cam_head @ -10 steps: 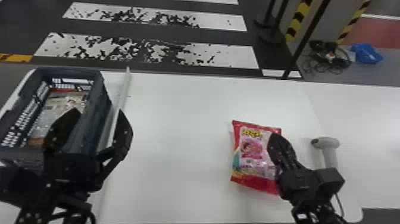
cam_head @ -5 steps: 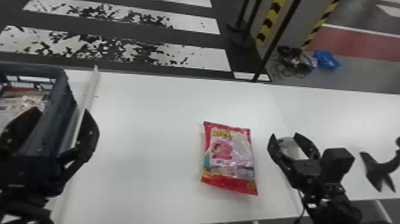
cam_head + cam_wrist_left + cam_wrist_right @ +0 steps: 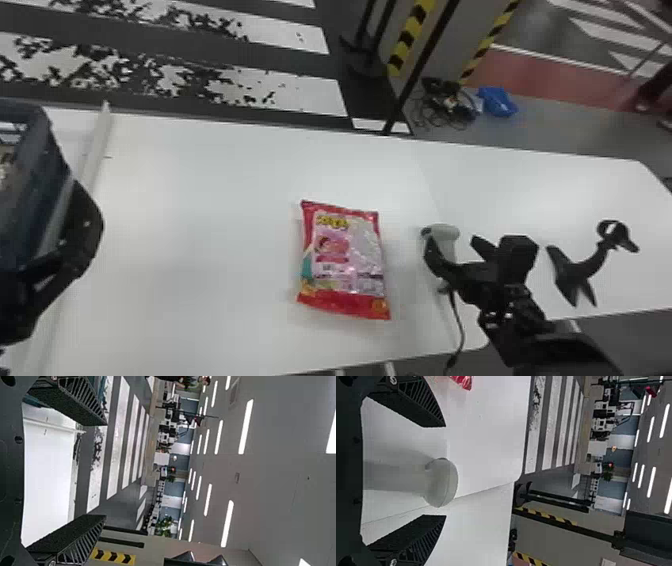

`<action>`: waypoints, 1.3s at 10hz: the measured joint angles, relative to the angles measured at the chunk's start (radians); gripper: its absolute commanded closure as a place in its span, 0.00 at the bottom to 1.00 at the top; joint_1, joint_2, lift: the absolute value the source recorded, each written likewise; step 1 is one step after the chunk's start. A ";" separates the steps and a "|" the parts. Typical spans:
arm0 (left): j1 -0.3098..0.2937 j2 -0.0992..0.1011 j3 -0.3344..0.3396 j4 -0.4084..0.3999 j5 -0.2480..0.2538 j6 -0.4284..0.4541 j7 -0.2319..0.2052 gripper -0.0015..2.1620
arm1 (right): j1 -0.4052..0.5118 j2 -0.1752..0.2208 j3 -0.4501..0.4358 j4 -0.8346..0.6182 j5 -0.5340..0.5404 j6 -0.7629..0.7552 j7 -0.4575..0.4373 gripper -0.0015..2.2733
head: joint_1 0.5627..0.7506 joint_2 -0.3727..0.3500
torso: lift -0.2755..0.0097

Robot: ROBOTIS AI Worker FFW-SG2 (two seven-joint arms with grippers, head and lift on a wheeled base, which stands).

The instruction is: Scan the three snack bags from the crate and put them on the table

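In the head view my right gripper (image 3: pixel 454 250) is at the grey-white scanner (image 3: pixel 445 239), its fingers on either side. The right wrist view has the scanner (image 3: pixel 440 482) standing between the spread fingers of my right gripper (image 3: pixel 445 471), untouched as far as I can tell. A red and pink snack bag (image 3: pixel 346 257) lies flat on the table, left of the scanner. At the far left, my left gripper (image 3: pixel 82 235) is beside the dark crate (image 3: pixel 37 145); in the left wrist view the left gripper (image 3: pixel 105 471) is open with nothing between its fingers.
A long pale strip (image 3: pixel 95 150) runs along the table (image 3: pixel 210 210) beside the crate. The scanner's cable (image 3: pixel 457 325) hangs toward the front edge. A black stand (image 3: pixel 582 267) rests on the table to the right.
The view has swung right, so crate and bag sit farther left. My right gripper has gone from beside the bag to the scanner, leaving the bag lying uncovered.
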 measured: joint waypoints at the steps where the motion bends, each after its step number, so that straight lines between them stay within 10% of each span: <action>1: 0.010 0.000 0.005 -0.010 -0.004 0.002 0.000 0.02 | -0.043 -0.009 -0.001 0.075 -0.003 0.002 0.027 0.05 | 0.70 0.03 | 0.64; 3: 0.026 -0.001 0.008 -0.026 -0.010 0.008 0.000 0.02 | -0.103 -0.017 0.002 0.171 -0.001 0.016 0.062 0.21 | 0.70 0.03 | 0.64; 5: 0.036 -0.003 0.008 -0.041 -0.017 0.011 0.000 0.02 | -0.131 -0.020 0.004 0.208 -0.003 0.091 0.093 0.91 | 0.70 0.03 | 0.64; 9: 0.039 -0.003 0.000 -0.064 -0.023 0.022 -0.001 0.02 | -0.055 0.004 -0.039 0.069 -0.025 0.153 0.096 0.98 | 0.70 0.03 | 0.64; 13: 0.034 0.004 0.031 -0.065 -0.007 0.049 -0.012 0.02 | 0.133 0.133 -0.147 -0.307 -0.151 0.298 0.097 0.98 | 0.70 0.03 | 0.64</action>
